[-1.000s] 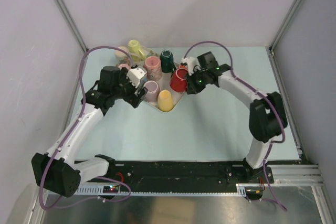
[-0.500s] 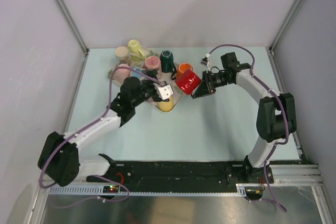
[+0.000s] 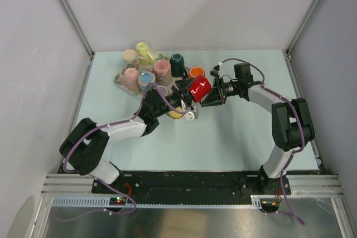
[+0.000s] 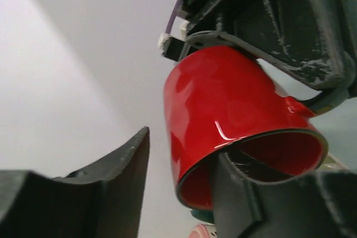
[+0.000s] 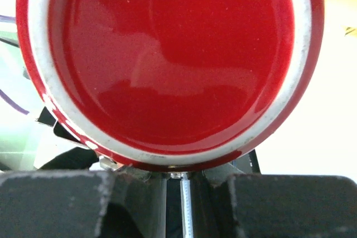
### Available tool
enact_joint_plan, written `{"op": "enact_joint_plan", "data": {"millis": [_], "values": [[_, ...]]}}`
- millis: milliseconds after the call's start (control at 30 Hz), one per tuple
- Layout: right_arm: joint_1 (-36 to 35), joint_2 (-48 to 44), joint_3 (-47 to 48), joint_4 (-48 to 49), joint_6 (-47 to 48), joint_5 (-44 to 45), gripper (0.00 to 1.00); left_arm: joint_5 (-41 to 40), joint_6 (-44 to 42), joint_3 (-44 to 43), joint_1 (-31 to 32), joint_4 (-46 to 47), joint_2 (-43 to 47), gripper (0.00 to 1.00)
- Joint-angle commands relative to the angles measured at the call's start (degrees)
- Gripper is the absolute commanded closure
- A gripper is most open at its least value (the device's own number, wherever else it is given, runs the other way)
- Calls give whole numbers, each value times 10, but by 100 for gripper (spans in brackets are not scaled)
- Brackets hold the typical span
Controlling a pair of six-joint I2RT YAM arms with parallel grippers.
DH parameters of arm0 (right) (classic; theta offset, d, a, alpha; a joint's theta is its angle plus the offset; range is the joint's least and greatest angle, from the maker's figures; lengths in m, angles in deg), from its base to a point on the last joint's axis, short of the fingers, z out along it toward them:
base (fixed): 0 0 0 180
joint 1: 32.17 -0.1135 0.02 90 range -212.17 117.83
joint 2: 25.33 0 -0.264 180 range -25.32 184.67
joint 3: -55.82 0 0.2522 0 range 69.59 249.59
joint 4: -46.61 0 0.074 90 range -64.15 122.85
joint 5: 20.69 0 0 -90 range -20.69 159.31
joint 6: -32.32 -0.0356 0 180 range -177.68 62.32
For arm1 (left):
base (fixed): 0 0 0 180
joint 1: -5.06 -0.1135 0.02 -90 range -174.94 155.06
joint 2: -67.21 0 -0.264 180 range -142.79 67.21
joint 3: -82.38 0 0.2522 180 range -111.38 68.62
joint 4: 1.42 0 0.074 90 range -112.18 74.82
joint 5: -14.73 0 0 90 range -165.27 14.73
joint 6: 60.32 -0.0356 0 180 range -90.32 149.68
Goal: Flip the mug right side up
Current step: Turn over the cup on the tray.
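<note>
- Left arm has swung across from the tray (image 3: 119, 79) of cups; its gripper (image 3: 188, 102) now meets the red mug (image 3: 199, 87).
- Mug hangs above the table (image 3: 234, 137), on its side, mouth toward the left arm.
- Glossy glaze; round base with a pale ring.
- Right gripper (image 3: 215, 94) clamps it; left fingers (image 4: 125, 176) stand apart, straddling the rim.

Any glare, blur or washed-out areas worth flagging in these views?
Top external: evenly lit, sharp, soft shadows. Left wrist: bright specular streak on the red mug, background a featureless grey. Right wrist: broad soft reflections across the mug's base, right-hand background washed out.
</note>
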Motion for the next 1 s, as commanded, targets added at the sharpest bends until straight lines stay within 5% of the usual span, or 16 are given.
{"op": "enact_joint_plan", "data": {"millis": [0, 33, 100, 233, 333, 467, 700, 967], "values": [[-6, -27, -6, 108, -69, -88, 100, 26, -26, -17, 16, 106, -10, 67], [-5, -29, -8, 105, -66, -83, 100, 22, -26, -16, 18, 107, -13, 82], [0, -38, -10, 96, -56, -67, 96, 13, -17, -16, 19, 106, -16, 95], [31, -66, -9, 29, -1, 19, 44, -21, 28, -24, 20, 92, -8, 99], [59, -91, 22, -79, 113, 109, 30, -52, 72, -55, 20, -28, 17, 100], [63, -140, 77, -255, 353, 251, 26, -65, 158, -153, 19, -277, 34, 100], [7, -294, 5, -237, 707, 405, 26, -52, 306, -305, 5, -608, -14, 100], [-108, -313, -17, -233, 851, 488, 36, -42, 362, -387, -14, -721, -69, 100]]}}
